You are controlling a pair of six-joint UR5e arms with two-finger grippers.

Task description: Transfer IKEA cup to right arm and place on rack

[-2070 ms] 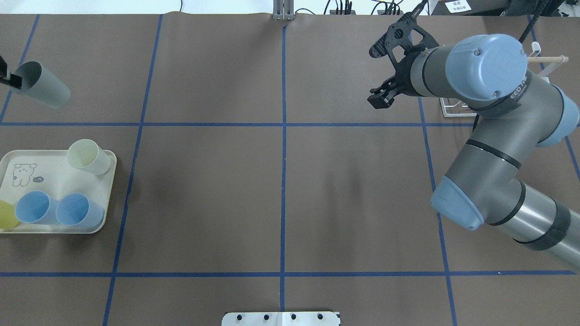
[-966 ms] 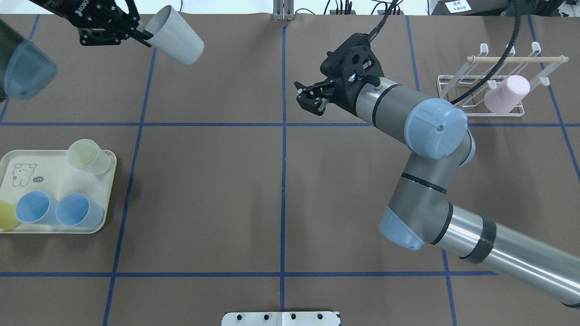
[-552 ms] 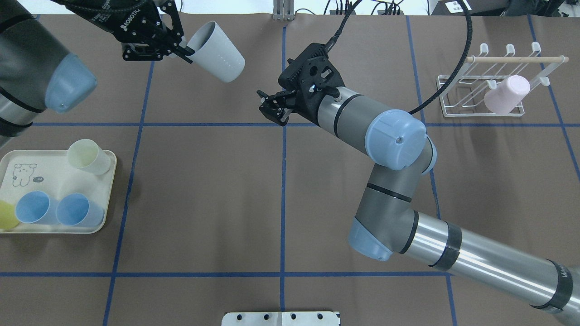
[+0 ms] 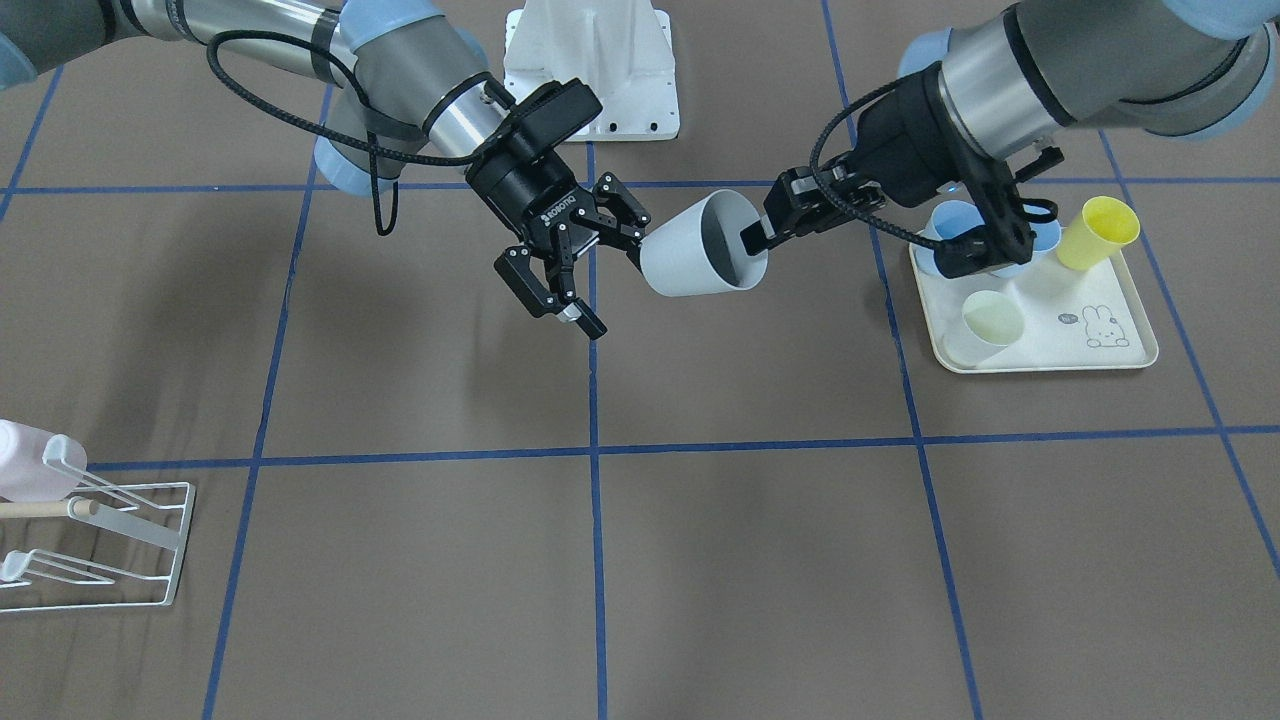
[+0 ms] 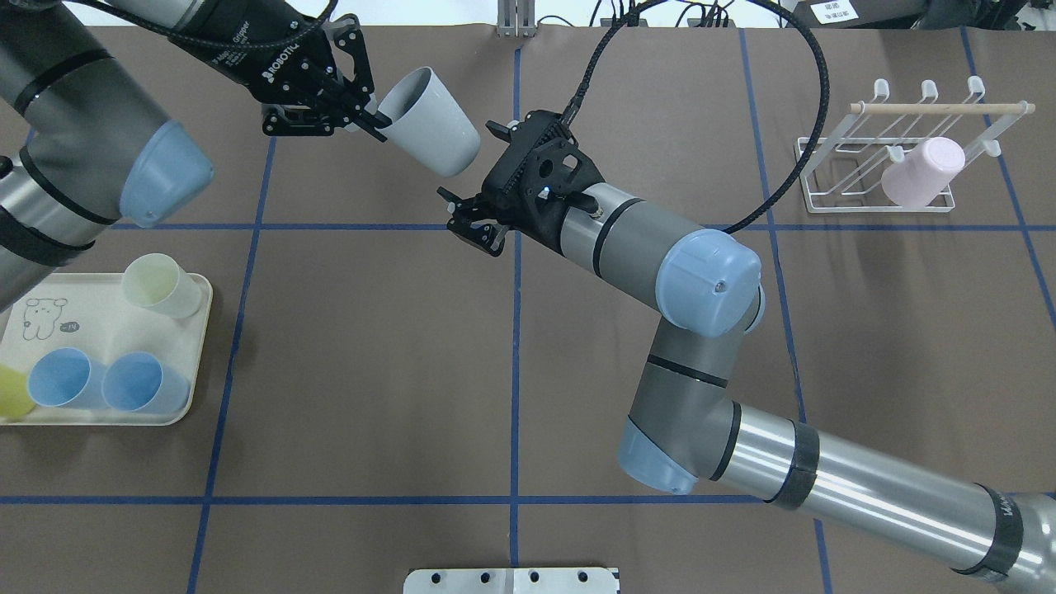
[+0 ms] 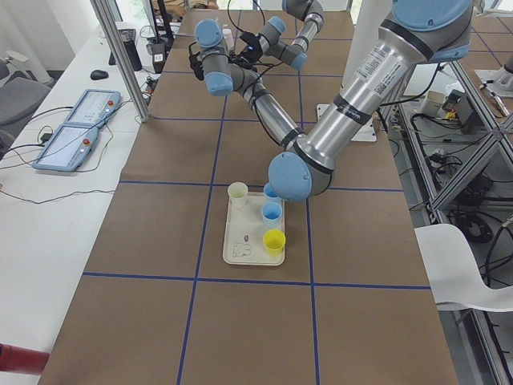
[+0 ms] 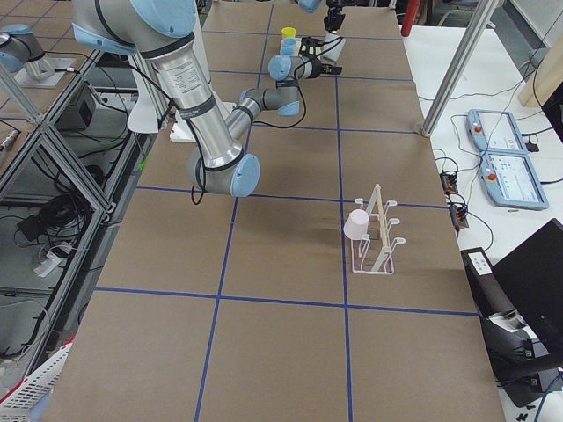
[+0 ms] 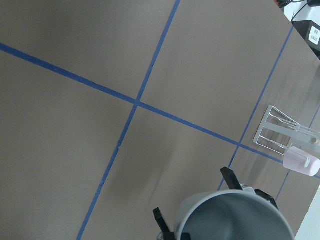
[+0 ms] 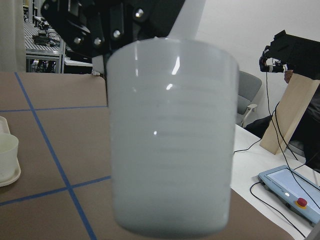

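Cup [image 5: 429, 122], grey, tilted, aloft.
Left gripper [image 4: 752, 240] pinches its rim; right gripper [image 4: 618, 285], jaws spread wide, just beside its base.

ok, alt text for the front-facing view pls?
The left hand holds a grey cup sideways by its rim above the table, its base towards the open right hand, which has not closed on it. A tray of cups sits at the picture's right, a wire rack with a pink cup at lower left.

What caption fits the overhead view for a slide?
Left gripper offers grey cup, held by its rim, to open right gripper.
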